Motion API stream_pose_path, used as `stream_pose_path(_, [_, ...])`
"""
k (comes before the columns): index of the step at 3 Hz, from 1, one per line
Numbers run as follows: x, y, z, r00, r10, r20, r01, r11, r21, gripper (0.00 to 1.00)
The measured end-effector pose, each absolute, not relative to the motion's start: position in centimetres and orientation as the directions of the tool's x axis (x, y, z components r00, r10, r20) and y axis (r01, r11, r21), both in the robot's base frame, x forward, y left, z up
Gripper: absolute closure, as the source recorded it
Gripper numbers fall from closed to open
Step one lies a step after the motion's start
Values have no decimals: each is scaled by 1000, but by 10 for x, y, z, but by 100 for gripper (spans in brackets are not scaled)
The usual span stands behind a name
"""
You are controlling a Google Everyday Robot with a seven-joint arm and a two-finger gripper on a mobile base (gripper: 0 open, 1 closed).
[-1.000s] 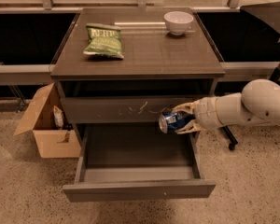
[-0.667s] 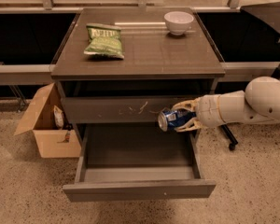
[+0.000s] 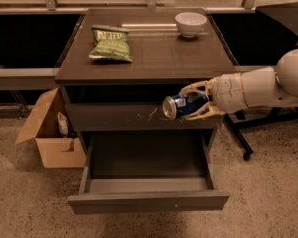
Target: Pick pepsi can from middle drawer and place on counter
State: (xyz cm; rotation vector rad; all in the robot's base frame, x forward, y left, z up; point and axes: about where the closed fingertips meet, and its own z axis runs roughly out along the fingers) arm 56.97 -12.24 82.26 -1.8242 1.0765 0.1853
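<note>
My gripper (image 3: 192, 103) comes in from the right on a white arm and is shut on the pepsi can (image 3: 181, 106). The can is blue with a silver end facing left and lies on its side in the air, in front of the scratched upper drawer front (image 3: 139, 116). It hangs above the open middle drawer (image 3: 148, 182) and just below the front edge of the counter (image 3: 154, 53). The middle drawer is pulled out and nothing shows inside it.
A green chip bag (image 3: 111, 43) and a white bowl (image 3: 190, 23) lie on the counter. An open cardboard box (image 3: 50, 133) stands on the floor at the left of the cabinet. A black stand with wheels (image 3: 246, 143) is on the right, under the arm.
The gripper has lifted the can upward and slightly left, from drawer height to just under the counter's front edge.
</note>
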Motion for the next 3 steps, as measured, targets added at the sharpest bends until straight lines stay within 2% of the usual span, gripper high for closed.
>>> stream_pose_path(2, [589,-115,895,662,-580,-475,-654,-137,-744,100])
stream_pose_path(3, [589,-115,896,662,-580,-475,-654,-136,-744,100])
